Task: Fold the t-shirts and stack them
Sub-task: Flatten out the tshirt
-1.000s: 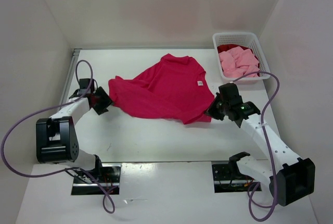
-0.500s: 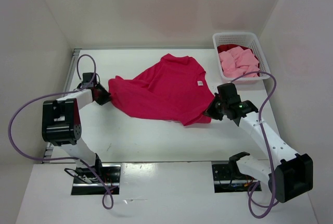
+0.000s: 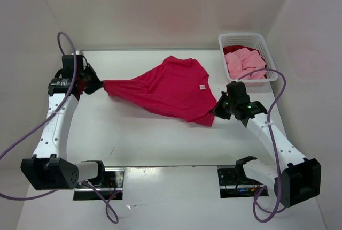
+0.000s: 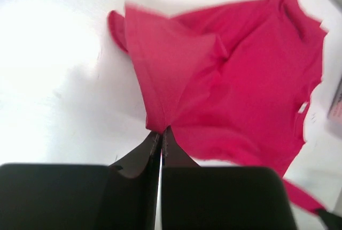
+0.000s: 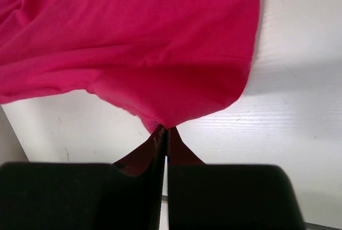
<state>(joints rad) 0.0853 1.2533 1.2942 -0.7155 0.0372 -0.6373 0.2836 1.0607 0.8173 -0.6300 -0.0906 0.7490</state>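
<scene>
Crimson-magenta t-shirt (image 3: 170,86) lies mid-counter, toward the far edge, now pulled into a long wedge; its left tip points at the far-left corner, its lower right corner sits right of mid-counter; collar and label face up. Compared with a second ago the cloth is tauter and narrower; the slack left side has been drawn out and lifted; likely a spread-flat step before any fold, so no fold is made yet. Left gripper (image 4: 161,132) is pinched tight on the shirt's left tip; its arm has swung from the near-left up to the far-left corner. Right gripper (image 5: 163,129) is clamped on the hem corner and has hardly shifted. Light pink shirt (image 3: 245,64) and dark red shirt (image 3: 239,48) sit bunched in the white basket (image 3: 240,36) at the far-right corner, unchanged; counter (image 3: 160,139) otherwise as before.
</scene>
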